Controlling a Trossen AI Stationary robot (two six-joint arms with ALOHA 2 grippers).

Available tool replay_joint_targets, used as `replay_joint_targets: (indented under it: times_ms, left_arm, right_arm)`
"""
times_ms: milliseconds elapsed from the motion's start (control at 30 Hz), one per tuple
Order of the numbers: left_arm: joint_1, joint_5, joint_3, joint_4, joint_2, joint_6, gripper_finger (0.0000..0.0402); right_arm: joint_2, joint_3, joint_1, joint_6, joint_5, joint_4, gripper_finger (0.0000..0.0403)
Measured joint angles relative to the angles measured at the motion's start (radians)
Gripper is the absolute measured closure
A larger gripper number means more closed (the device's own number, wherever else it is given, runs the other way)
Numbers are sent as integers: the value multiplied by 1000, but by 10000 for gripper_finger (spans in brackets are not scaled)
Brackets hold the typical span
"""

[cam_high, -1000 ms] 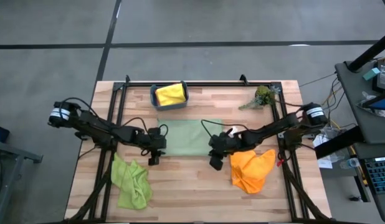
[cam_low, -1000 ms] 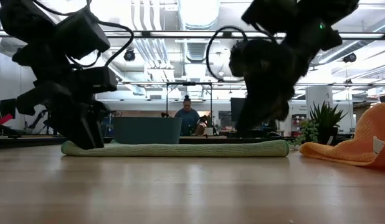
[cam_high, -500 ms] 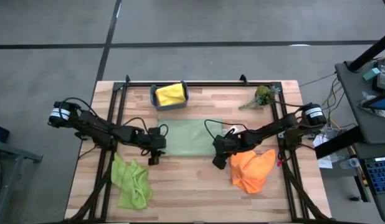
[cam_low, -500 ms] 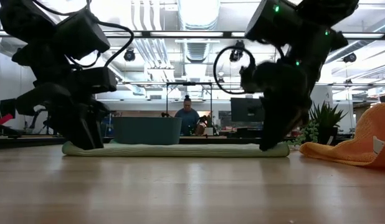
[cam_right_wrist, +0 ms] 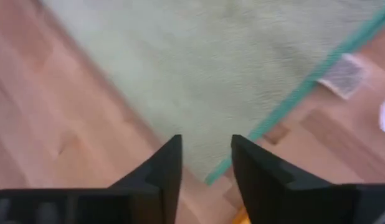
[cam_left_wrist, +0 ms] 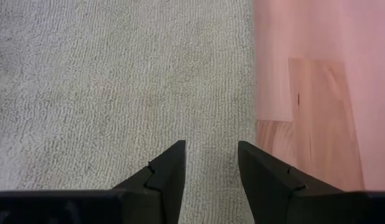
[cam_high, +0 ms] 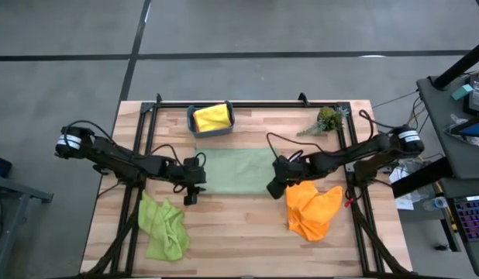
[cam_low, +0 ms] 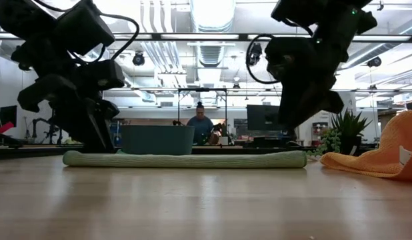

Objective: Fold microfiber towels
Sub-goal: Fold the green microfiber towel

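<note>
A pale sage green towel (cam_high: pixel 236 170) lies flat in the middle of the table, seen in the low view as a low pad (cam_low: pixel 186 159). My left gripper (cam_left_wrist: pixel 211 163) is open and stands low over the towel's left near corner (cam_high: pixel 199 192). My right gripper (cam_right_wrist: pixel 206 155) is open and raised above the towel's right near corner (cam_right_wrist: pixel 212 177), clear of it (cam_low: pixel 303 120). An orange towel (cam_high: pixel 313 211) lies crumpled near right. A lime green towel (cam_high: pixel 163 226) lies crumpled near left. A yellow towel (cam_high: pixel 212 116) sits in the teal bin. My left gripper points slanting down at the sage towel by its near edge (cam_left_wrist: pixel 242 93), close to the left near corner. Nothing is pinched between its open fingers. I cannot tell whether the fingertips (cam_low: pixel 103 148) touch the cloth.
The teal bin (cam_high: pixel 194 124) stands at the far edge, left of the middle. A green plant sprig (cam_high: pixel 326 120) lies far right. Bare wood lies along the near edge between the lime and orange towels. A person (cam_low: pixel 201 125) shows in the room behind.
My right gripper was down on the sage towel's right near end half a second ago. It has since risen clear of it and drawn a little toward the table's far right. The towel lies flat where it was.
</note>
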Motion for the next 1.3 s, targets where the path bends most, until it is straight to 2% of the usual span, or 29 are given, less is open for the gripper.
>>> replay_joint_targets:
  times_ms: [300,533,700,1100,1300]
  left_arm:
    - [0,-3,-6,0,2,-2,270]
    - [0,-3,-8,1,2,0,270]
    - [0,-15,-9,1,2,1,270]
    - [0,-24,-9,3,2,1,270]
    - [0,-48,-9,3,2,2,270]
  right_arm:
    - [29,-24,-67,61,15,-1,153]
    - [30,-78,-138,65,15,82,101]
    - [34,-115,-168,62,15,102,90]
    - [32,-261,-170,122,14,379,92]
    - [32,-280,-170,129,11,433,94]
